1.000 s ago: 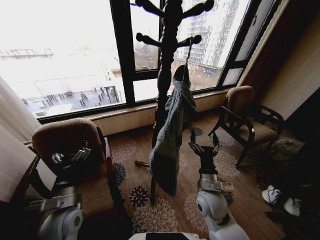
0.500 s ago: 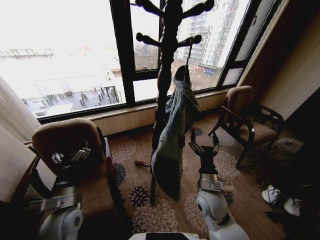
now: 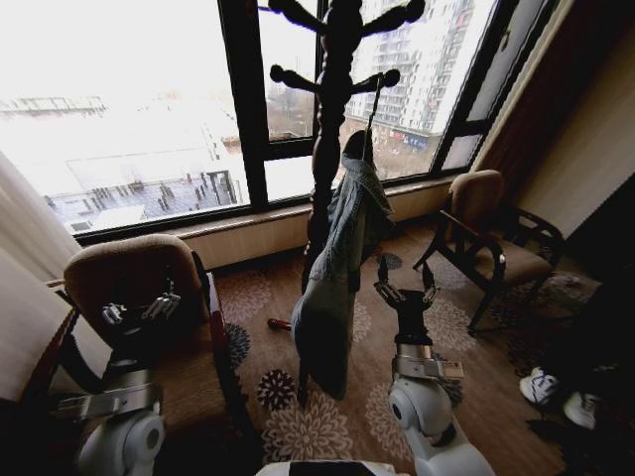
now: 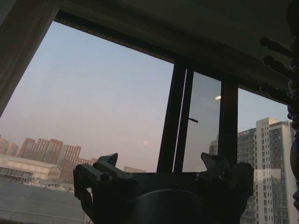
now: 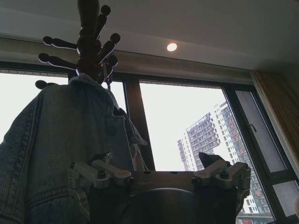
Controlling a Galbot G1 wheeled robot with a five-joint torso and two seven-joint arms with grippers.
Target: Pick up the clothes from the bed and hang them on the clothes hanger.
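- Your denim jacket [image 3: 337, 268] hangs from the dark wooden coat stand [image 3: 332, 89] in front of the window [image 3: 129, 109]. It is off the floor and touches neither hand.
- I cannot make out the thin black hanger itself. Only a slim line goes up from the collar to one peg of the stand, so I cannot tell you how it is hooked.
- The long axis of the jacket is vertical: the collar is up near the pegs, and the hem is down above the patterned carpet [image 3: 327, 426].
- Your right hand [image 3: 407, 290] is the nearer one. It points up, its fingers are wide apart and empty, and it stands just beside the lower half of the jacket, which lies to the robot's left of it.
- In the right wrist view the jacket [image 5: 65, 149] rises close beyond the right hand [image 5: 156, 170], a little to one side of the gap between the fingers.
- Your left hand [image 3: 139, 309] is well apart from the jacket, in front of the brown armchair [image 3: 139, 268]. In its wrist view the left hand [image 4: 163, 172] is also wide and holds nothing.
- My judgement: the hanging looks done, so if you touch the jacket again, the right arm has the short way.
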